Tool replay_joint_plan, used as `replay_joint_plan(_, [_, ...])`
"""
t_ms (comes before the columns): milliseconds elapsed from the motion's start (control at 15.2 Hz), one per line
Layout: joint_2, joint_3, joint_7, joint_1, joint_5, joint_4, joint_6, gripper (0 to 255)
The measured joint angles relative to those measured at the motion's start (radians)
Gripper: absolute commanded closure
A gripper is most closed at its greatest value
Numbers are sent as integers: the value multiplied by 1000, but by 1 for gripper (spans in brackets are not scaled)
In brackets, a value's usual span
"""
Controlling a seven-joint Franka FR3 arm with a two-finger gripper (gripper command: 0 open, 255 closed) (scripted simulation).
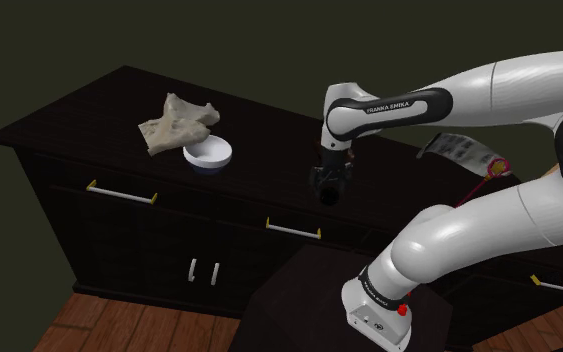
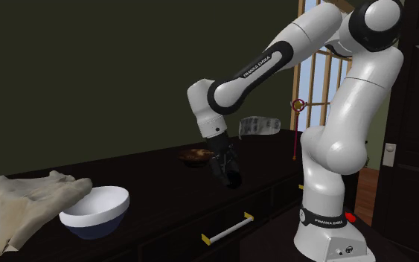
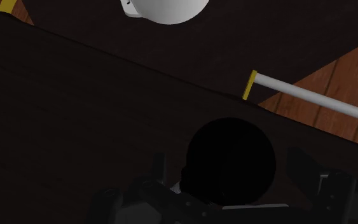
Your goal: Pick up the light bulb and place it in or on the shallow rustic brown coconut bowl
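The light bulb (image 3: 231,162) is drawn as a plain black globe, and in the wrist view it sits at the lower middle of the frame between the 2 black fingers. The hand (image 1: 327,188) hangs in the air at the middle of the shoulder view, above the front edge of the dark surface (image 1: 269,128). It appears to be open around the bulb, with a gap on each side, not yet pinching it. The shallow brown coconut bowl (image 2: 195,156) lies just behind the hand in the second exterior view, near the frame's middle. A white bowl (image 1: 207,154) and a crumpled pale cloth (image 1: 177,123) rest touching each other toward the upper left of the shoulder view, well apart from the hand. A white drawer handle (image 3: 311,98) with a yellow end crosses the right of the wrist view. A bulb is likely light, smooth and brittle, and its round globe can roll or slip out of flat fingers. The better hold is probably low on the neck or across the widest part with gentle pressure, followed by a soft release into the shallow bowl, where it may roll.
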Motion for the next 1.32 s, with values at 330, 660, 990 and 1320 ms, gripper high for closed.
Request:
replay_joint_plan(330, [0, -1, 0, -1, -1, -6, 6, 0])
replay_joint_plan(660, [-1, -1, 0, -1, -1, -5, 6, 255])
replay_joint_plan(990, [-1, -1, 0, -1, -1, -5, 6, 255])
replay_joint_plan(1320, [-16, 0, -1, -2, -2, 11, -26, 255])
